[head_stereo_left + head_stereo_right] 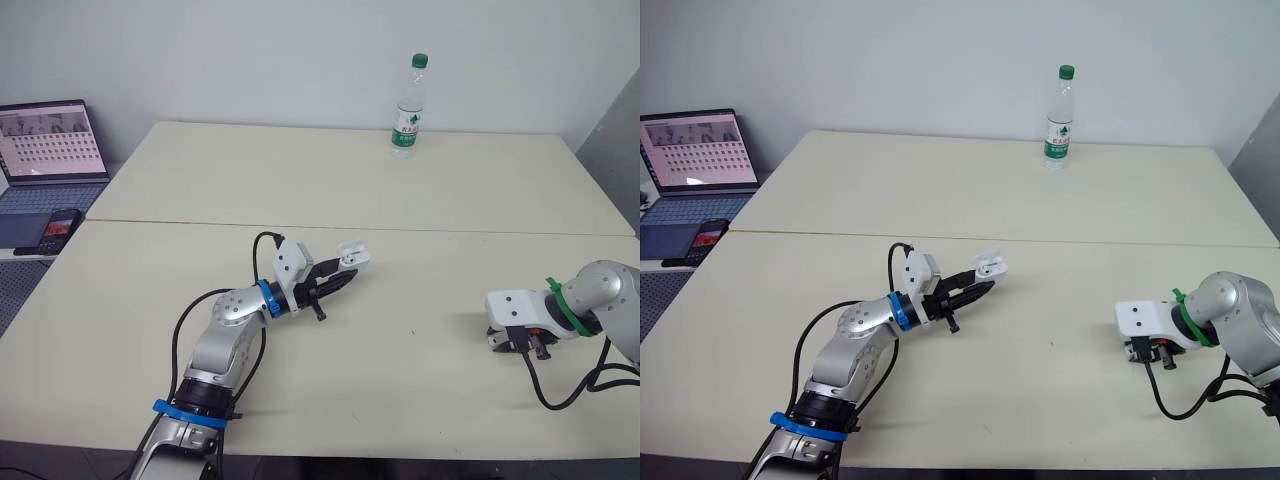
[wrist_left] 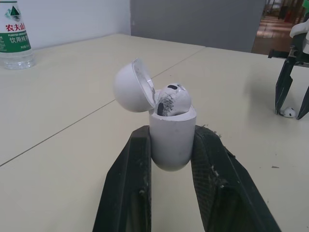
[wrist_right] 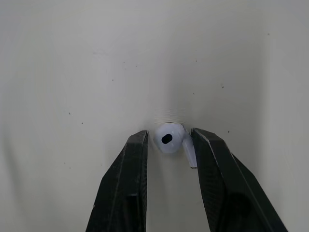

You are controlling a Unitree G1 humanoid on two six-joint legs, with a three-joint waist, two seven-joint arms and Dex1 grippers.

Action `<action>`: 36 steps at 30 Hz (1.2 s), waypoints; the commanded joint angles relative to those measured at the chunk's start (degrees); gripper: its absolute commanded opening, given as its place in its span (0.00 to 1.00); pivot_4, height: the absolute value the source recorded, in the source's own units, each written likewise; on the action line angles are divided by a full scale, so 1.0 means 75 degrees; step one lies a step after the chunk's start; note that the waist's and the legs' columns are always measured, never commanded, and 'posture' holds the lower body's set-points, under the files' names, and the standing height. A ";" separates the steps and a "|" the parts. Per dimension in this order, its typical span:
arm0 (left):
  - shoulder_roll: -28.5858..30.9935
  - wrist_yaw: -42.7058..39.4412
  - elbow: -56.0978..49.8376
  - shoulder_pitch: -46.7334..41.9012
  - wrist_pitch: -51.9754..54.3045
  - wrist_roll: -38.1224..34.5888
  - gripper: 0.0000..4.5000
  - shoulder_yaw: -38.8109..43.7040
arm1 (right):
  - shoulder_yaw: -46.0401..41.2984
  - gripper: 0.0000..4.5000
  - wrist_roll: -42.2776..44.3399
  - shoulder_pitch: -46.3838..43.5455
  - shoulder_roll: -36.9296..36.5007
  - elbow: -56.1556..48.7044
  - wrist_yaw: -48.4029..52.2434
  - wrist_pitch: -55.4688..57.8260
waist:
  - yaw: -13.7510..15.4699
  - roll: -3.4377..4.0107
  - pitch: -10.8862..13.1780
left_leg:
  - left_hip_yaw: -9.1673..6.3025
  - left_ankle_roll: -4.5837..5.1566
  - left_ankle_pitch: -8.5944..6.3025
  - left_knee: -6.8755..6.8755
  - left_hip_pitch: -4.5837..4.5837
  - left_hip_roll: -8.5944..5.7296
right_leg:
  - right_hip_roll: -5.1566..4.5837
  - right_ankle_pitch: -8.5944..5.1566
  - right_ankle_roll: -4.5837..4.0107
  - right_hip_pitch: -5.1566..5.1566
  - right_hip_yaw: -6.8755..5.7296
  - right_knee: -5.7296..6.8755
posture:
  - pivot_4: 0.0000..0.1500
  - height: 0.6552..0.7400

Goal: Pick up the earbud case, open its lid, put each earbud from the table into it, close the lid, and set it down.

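Left wrist view first: the left gripper (image 1: 340,278) is clamped on the body of the earbud case (image 2: 172,140). The case stands upright between the two fingers, its lid (image 2: 131,86) tipped back open and one earbud (image 2: 172,96) seated in the top. In the left eye view that case sits near the middle of the frame, lifted off the table (image 1: 400,200). The right gripper (image 2: 293,96) is down at the lower right, well apart from it. And here's the one that matters: the second earbud (image 3: 169,137) lies on the table squarely between the right gripper's parted fingers, which point straight down at it. Its round head sits in the gap and its stem runs back alongside one finger, so the long axis lies roughly along the fingers and the squeeze would come across its narrow side. Whether the stem touches that finger I can't quite tell. The right arm is plainly the one for this pick. Closing on the bud looks like the next call, then a carry across towards the frame's centre, where the open case waits.
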 commanded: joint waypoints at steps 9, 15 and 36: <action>0.0034 0.0033 -0.0423 0.0066 -0.0028 -0.0054 0.17 0.0051 | -0.0013 0.28 -0.0098 -0.0066 -0.0143 -0.0030 0.0110 -0.0046 | 0.0000 0.0000 0.0000 | 0.0000 0.0000 0.0000 0.0000 0.0000 0.0000 | 0.0000 0.0000 0.0000 0.0000 0.0001 0.0000 | 1.00 0.95; 0.0035 0.0035 -0.0438 0.0096 -0.0022 -0.0059 0.17 0.0052 | -0.0032 0.24 -0.0003 -0.0091 -0.0061 -0.0190 0.0130 0.0175 | 0.0000 0.0000 0.0000 | 0.0000 0.0000 0.0000 0.0000 0.0000 0.0000 | 0.0000 0.0000 0.0000 0.0000 0.0001 0.0000 | 1.00 0.95; -0.0013 0.0024 -0.0304 0.0028 -0.0090 -0.0019 0.17 0.0020 | -0.0249 0.44 0.0365 0.0209 -0.0230 -0.1280 -0.0116 0.3491 | 0.0002 0.0000 0.0000 | -0.0006 0.0000 0.0000 0.0000 -0.0002 0.0001 | -0.0001 0.0000 0.0000 0.0000 0.0001 0.0000 | 1.00 0.95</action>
